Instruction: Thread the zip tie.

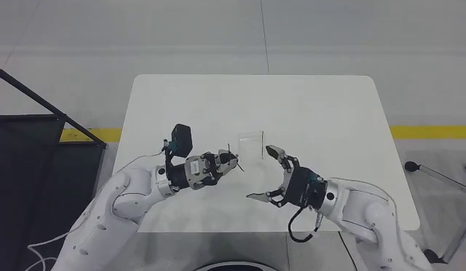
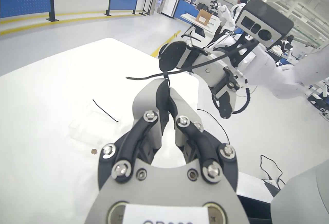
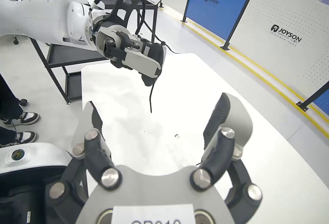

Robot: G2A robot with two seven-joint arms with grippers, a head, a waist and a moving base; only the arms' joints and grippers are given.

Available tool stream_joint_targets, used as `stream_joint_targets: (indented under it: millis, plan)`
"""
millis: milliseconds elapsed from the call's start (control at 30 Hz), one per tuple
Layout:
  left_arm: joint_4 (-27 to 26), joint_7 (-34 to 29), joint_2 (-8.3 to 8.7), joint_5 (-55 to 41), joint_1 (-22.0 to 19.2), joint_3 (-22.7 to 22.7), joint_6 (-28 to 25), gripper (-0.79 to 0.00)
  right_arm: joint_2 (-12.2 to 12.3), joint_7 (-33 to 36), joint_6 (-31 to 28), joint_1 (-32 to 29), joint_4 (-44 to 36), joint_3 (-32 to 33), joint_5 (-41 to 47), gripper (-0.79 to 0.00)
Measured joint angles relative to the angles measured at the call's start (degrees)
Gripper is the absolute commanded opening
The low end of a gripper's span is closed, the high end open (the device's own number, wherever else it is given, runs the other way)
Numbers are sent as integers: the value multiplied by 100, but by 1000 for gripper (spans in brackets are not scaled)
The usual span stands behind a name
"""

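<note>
Left gripper (image 1: 227, 163) is seen clamped on the black zip tie (image 2: 144, 77), held above the white table (image 1: 328, 111) over its near half. The tie is pinched between the fingertips. One end juts sideways past them, and the other hangs toward the tabletop without touching it.

Right gripper (image 1: 261, 173) is noted with fingers spread wide and nothing between them. It faces the left gripper across a gap and is not touching the tie.

Edges and room: both grippers are placed well in from the table's front edge. A clear plastic tray (image 1: 250, 141) lies flat just beyond them, about level with the gap. A thin dark strip (image 2: 105, 111) is seen on the table by the tray; what it is cannot be told. A black rack (image 1: 36, 147) stands beside the table's left edge. A yellow floor line (image 1: 429, 131) runs past both side edges.

Writing: a white printed label (image 2: 164, 214) is fixed to the left gripper's base, its print cut off at the frame edge. A logo with lettering is carried on a white perforated panel (image 3: 282, 34) beyond the table.
</note>
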Motion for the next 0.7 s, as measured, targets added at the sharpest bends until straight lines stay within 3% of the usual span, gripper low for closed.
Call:
stream_joint_targets:
  millis: [100, 200, 333, 433, 700]
  plan:
    - [-9, 5, -1, 4, 6, 1, 17, -785, -3, 16, 33, -12, 22, -18, 19, 0]
    - [-99, 36, -8, 110, 41, 7, 135, -785, -28, 231, 140, 41, 195, -166, 266, -172]
    - [-131, 100, -16, 242, 62, 3, 162, -785, -56, 638, 0, 309, 452, -358, 876, -203]
    - [-123, 133, -21, 290, 62, 8, 132, -785, -73, 900, 8, 505, 567, -447, 1205, -320]
    - [-108, 186, -28, 365, 75, -9, 94, -785, -113, 1323, 138, 795, 689, -687, 1526, -369]
